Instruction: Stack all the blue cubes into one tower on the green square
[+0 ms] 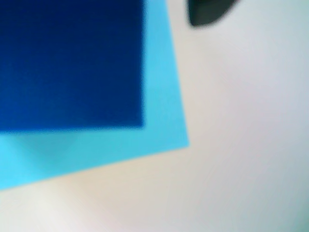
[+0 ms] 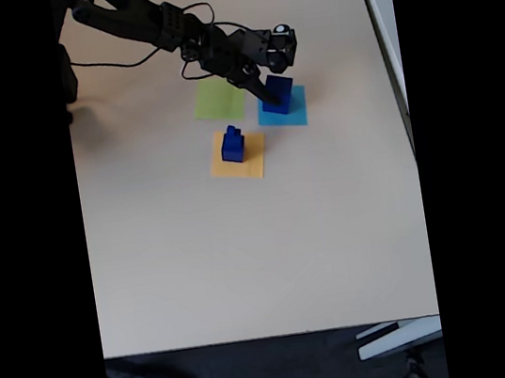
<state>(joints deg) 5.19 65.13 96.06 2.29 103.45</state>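
In the fixed view the green square (image 2: 218, 100) lies bare at twelve o'clock of the orange-yellow square (image 2: 237, 155), which carries a small stack of blue cubes (image 2: 231, 144). At two o'clock, the gripper (image 2: 269, 93) reaches onto the largest blue cube (image 2: 278, 95) on the cyan square (image 2: 282, 108), likely because the widest block should base the tower; whether its jaws clasp it I cannot tell.

The table (image 2: 244, 257) has a pale beige top. Three paper squares lie flat on it, close together: the green square (image 2: 217, 101), a cyan square (image 2: 296, 110) to its right, and an orange-yellow square (image 2: 251, 163) below them.
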